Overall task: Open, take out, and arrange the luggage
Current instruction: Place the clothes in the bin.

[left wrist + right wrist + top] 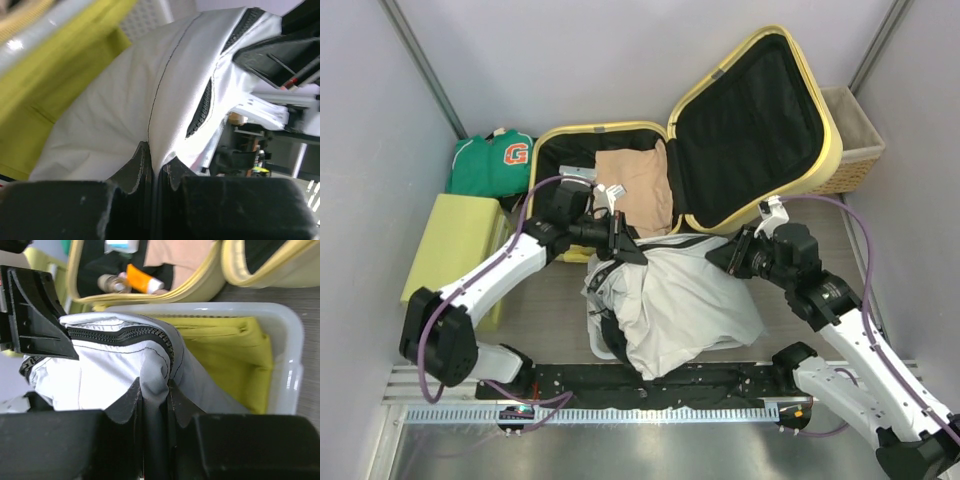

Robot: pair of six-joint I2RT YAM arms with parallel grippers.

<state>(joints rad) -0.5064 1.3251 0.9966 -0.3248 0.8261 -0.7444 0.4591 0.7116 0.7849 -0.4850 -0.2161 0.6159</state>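
Observation:
The luggage (760, 120), a pale yellow hard-shell suitcase with black lining, lies open at the back with its lid propped up to the right. A tan garment (635, 185) lies in its base. An orange tube (142, 281) shows inside it in the right wrist view. A pale grey jacket (680, 300) with a black zipper hangs in front of the luggage between both grippers. My left gripper (623, 243) is shut on a fold of the jacket (125, 110). My right gripper (722, 255) is shut on its zippered edge (110, 370).
A yellow-green box (455, 245) stands at the left. A green shirt with an orange G (495, 160) lies behind it. A wicker basket (855, 140) stands behind the lid at the right. Grey walls close in on three sides.

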